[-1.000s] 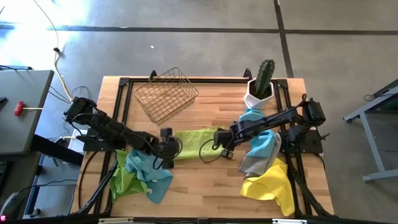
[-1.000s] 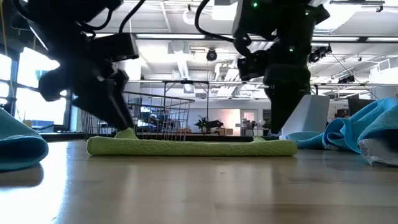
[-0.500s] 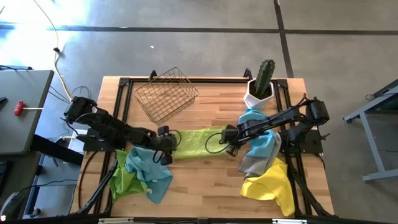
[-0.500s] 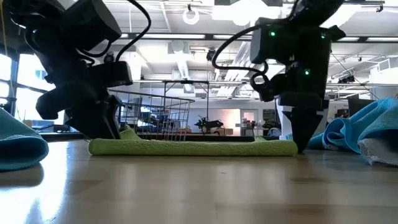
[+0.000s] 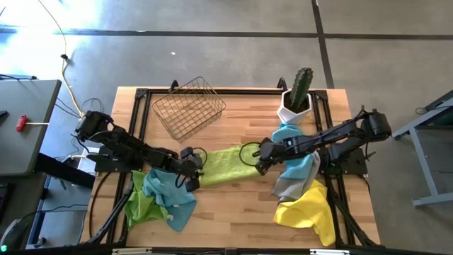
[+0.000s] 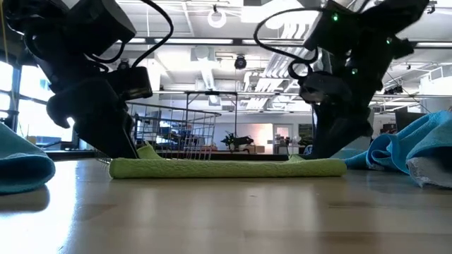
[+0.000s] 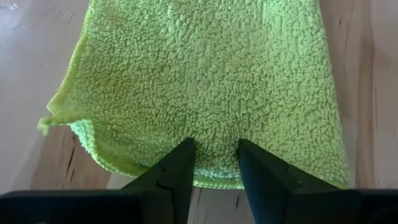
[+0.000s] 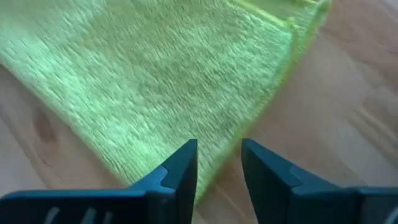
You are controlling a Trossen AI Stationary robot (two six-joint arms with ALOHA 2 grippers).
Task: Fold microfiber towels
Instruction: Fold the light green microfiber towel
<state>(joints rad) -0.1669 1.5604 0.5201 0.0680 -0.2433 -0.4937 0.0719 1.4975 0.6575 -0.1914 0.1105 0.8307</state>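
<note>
A lime green microfiber towel, folded into a long strip, lies flat on the middle of the table. My left gripper is down at its left end with its fingers a little apart, and the towel's pile shows between them. My right gripper is low at the towel's right end, open; one fingertip is over the cloth, the other over bare wood beside the towel's edge. My left gripper has both fingertips on the towel's top face, just inside its left end edge. They come slanting down from the table's left. The towel lies flat on the wood. My right gripper straddles the towel's edge; I cannot tell whether it touches the cloth.
A light blue towel lies on a lime green one at the near left. Light blue, grey and yellow towels are heaped at the right. A wire basket and a potted cactus stand at the back.
My right gripper has stayed near the green towel's right end, sinking a little and rolling. My left gripper has sunk onto the towel's left end. The folded towel has slid a little toward the table's right, still flat.
</note>
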